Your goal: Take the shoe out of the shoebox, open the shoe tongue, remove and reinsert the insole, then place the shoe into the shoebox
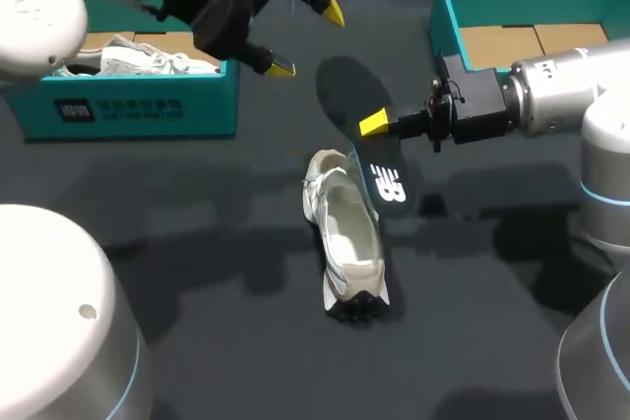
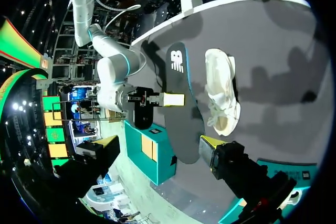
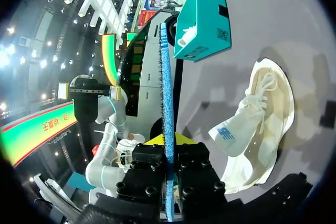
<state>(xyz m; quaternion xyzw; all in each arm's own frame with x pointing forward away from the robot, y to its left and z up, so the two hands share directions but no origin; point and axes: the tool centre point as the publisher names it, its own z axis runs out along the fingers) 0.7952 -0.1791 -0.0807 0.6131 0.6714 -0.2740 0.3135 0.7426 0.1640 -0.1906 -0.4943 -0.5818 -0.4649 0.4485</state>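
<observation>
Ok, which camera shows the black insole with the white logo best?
Left wrist view: the black logo-printed insole shows full length, face-on. Head view half loses it against the dark table; right wrist view sees only its blue edge.

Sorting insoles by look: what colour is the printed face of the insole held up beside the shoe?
The insole is black with a white logo, clearest in the head view.

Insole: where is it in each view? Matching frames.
Head view: insole in the right gripper, leaning beside the white shoe.
Left wrist view: insole flat-on, between the white shoe and the right gripper.
Right wrist view: insole edge-on, a blue strip in that gripper.
Shared landmark: white shoe, beside the insole throughout.
</observation>
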